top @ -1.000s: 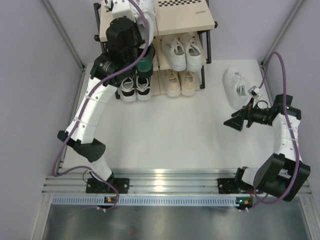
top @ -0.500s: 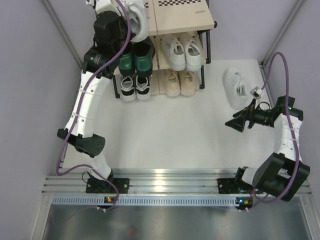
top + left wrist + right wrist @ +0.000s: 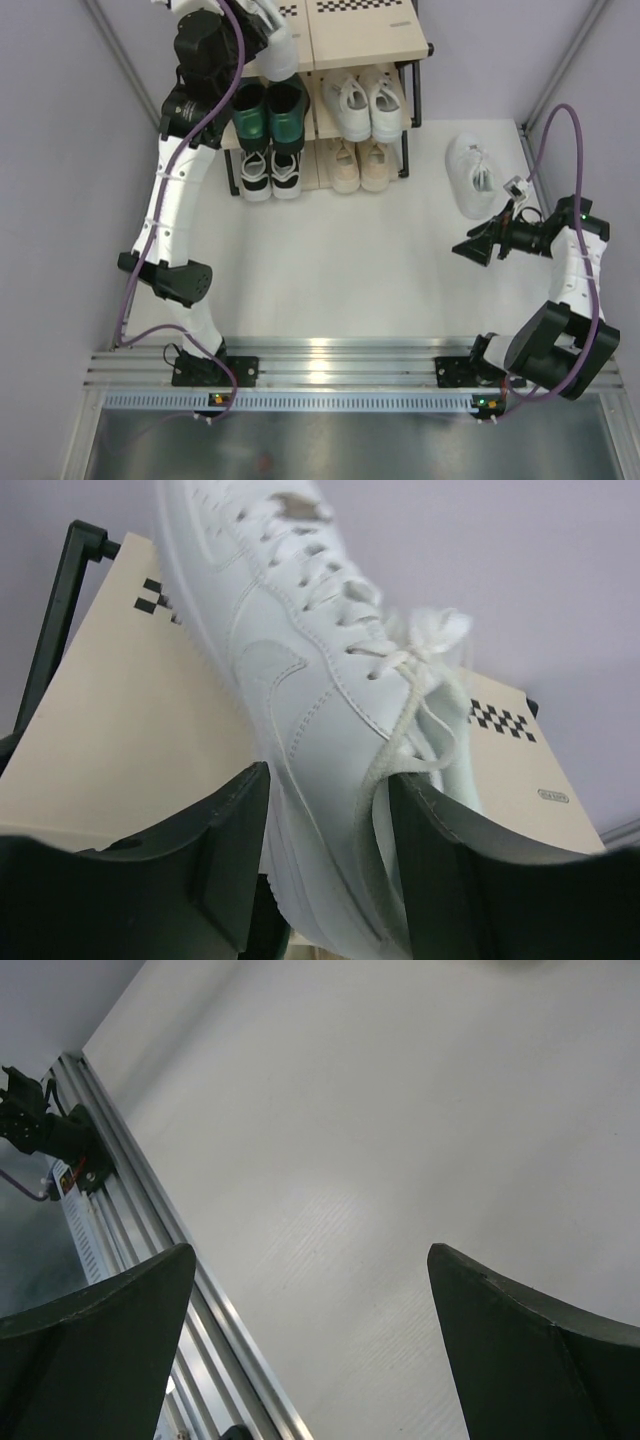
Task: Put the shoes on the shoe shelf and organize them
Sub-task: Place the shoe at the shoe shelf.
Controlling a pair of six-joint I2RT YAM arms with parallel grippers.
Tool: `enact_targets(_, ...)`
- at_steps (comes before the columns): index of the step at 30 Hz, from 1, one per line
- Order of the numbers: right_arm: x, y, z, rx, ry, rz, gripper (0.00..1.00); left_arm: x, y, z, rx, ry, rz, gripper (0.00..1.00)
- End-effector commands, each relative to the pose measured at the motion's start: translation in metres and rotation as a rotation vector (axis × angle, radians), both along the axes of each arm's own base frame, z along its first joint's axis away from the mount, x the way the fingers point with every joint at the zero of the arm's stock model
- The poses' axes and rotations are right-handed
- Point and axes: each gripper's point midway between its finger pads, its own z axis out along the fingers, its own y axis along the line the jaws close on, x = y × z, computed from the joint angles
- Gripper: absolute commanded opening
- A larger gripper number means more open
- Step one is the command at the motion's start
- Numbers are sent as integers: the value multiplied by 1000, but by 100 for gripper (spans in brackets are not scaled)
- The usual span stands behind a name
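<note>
My left gripper [image 3: 262, 30] is shut on a white sneaker [image 3: 277, 50] and holds it over the top board of the shoe shelf [image 3: 370, 35]. In the left wrist view the sneaker [image 3: 300, 680] sits between my fingers [image 3: 215, 850] above the beige board [image 3: 120, 720]. On the shelf stand dark green heeled shoes [image 3: 268, 112], a pair of white sneakers [image 3: 364, 100], black-and-white sneakers [image 3: 271, 176] and beige sneakers [image 3: 361, 164]. Another white sneaker [image 3: 470, 172] lies on the table at the right. My right gripper [image 3: 466, 249] is open and empty, left of and nearer than that sneaker.
The white table [image 3: 340, 270] ends in a metal rail [image 3: 330, 355] at the near edge, also in the right wrist view [image 3: 150, 1220]. Grey walls and frame posts [image 3: 125, 70] close in the sides. A purple cable [image 3: 545, 130] loops over the right arm.
My left arm has moved the white sneaker a little to the left, over the top board. The right arm has barely moved.
</note>
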Motion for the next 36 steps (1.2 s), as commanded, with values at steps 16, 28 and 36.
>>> enact_targets(16,4,-6,16,18,-91,-5,99,-30,21,84,-154,-228,-49,74)
enact_targets(28,5,-7,14,14,-90,-7,99,-47,70,78,-262,-214,1,23)
enact_targets(36,5,-8,13,15,-84,-9,99,-1,106,40,-259,-136,72,0)
